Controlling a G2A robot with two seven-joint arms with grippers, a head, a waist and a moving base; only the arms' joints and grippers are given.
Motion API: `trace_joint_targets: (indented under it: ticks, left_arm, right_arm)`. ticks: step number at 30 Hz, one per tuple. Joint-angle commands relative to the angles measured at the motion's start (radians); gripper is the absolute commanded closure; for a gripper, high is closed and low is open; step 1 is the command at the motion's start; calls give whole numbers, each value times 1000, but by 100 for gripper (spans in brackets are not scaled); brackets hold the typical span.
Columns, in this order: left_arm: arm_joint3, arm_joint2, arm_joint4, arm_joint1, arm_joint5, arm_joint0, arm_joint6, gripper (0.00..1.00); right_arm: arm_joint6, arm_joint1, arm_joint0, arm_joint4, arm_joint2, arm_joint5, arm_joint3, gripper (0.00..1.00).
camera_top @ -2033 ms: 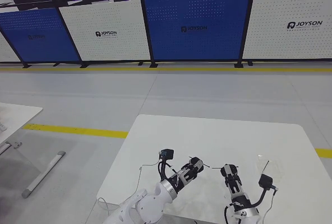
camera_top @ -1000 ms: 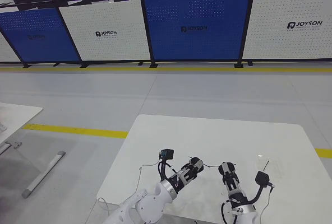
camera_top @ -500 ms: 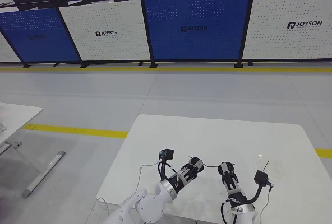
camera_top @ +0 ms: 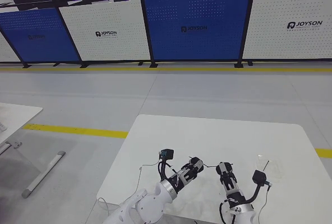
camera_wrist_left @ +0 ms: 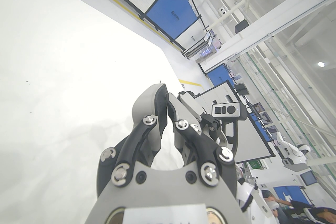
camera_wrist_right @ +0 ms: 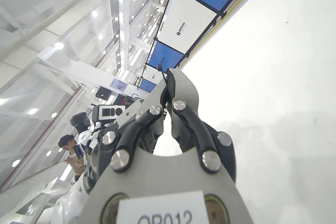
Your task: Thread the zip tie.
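Observation:
Two thin black zip ties [camera_top: 209,166], one in each gripper, span the short gap between my two grippers, just above the white table [camera_top: 211,131] near its front edge. My left gripper [camera_top: 199,163] is shut, fingertips pressed together [camera_wrist_left: 164,89], with a tiny dark tip of one tie poking out at their end. My right gripper [camera_top: 221,166] is shut on the other tie. That tie shows as a black strip [camera_wrist_right: 162,73] sticking out past the right fingertips [camera_wrist_right: 170,78]. The grippers stand a short way apart.
A clear plastic bag [camera_top: 270,163] with a spare black tie lies on the table to the right of the arms. A second white table [camera_top: 9,120] stands far off to the left. The far half of the work table is bare.
My right gripper has shifted left toward the left gripper, narrowing the gap between the ends of the two ties. The left arm has stayed where it was.

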Motion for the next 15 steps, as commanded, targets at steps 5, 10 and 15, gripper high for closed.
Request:
trace_joint_targets:
  ticks: [5, 10, 15]
  left_arm:
    - [0, 0, 0, 0, 0, 0, 0, 100]
    - [0, 0, 0, 0, 0, 0, 0, 100]
    - [0, 0, 0, 0, 0, 0, 0, 100]
  right_arm:
    - [29, -2, 20, 46, 3, -28, 24, 100]
    - [29, -2, 20, 46, 3, -28, 24, 100]
    - [29, -2, 20, 46, 3, -28, 24, 100]
